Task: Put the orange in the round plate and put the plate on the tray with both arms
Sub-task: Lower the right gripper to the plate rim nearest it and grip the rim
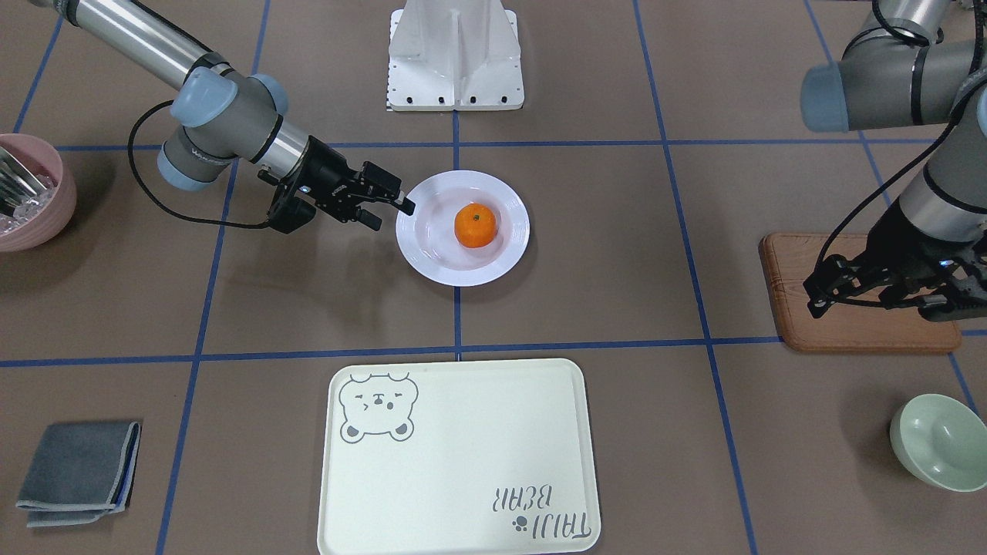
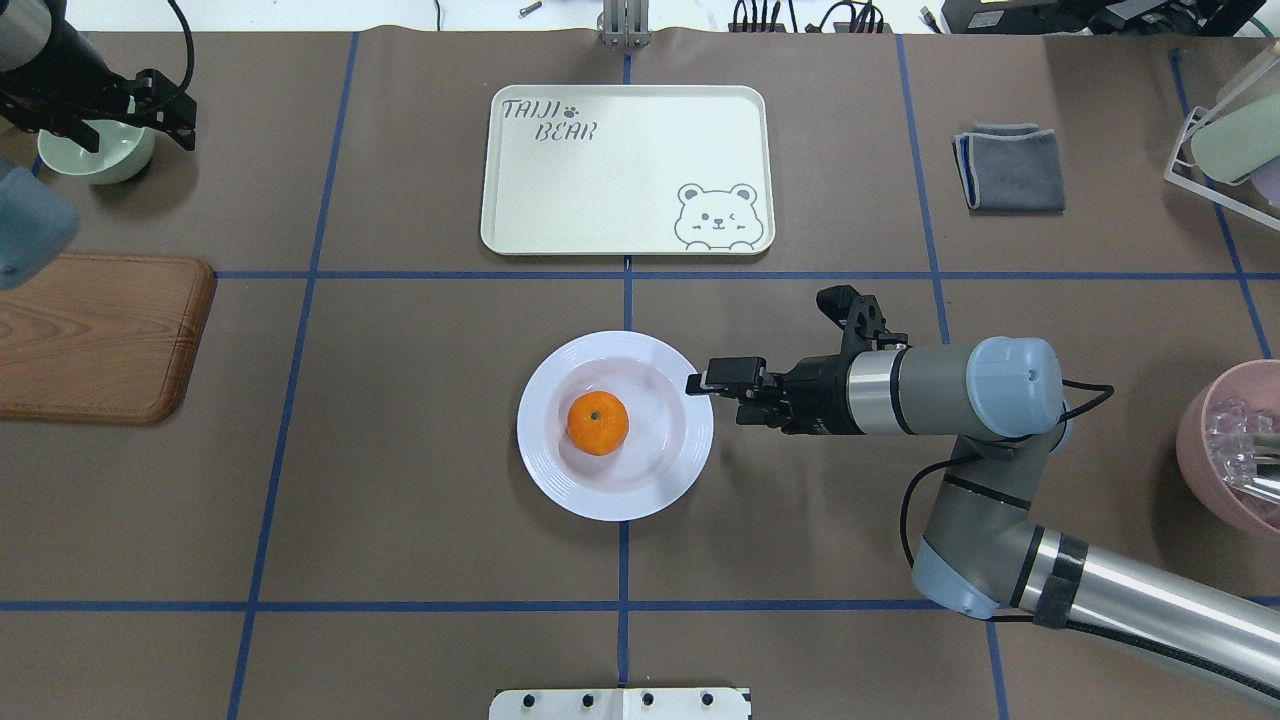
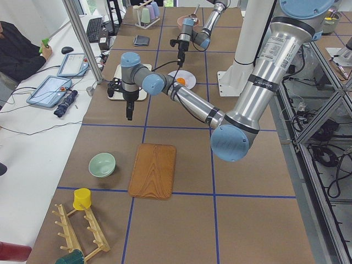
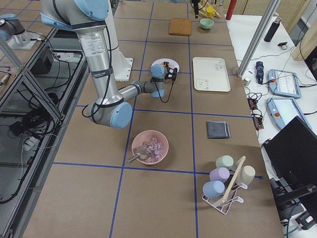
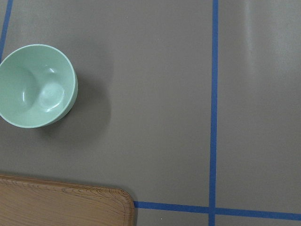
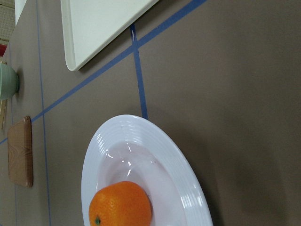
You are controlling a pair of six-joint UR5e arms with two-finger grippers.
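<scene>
The orange lies in the middle of the round white plate, which rests on the table a short way before the cream tray. My right gripper is turned on its side at the plate's right rim. It is open, and its upper finger reaches the rim's edge. In the front view the same gripper sits at the plate with the orange inside. My left gripper hangs open and holds nothing at the far left, above the table near the green bowl. The tray holds nothing.
A brown wooden board and a pale green bowl are on the left. A folded grey cloth lies right of the tray. A pink bowl and a cup rack stand at the right edge.
</scene>
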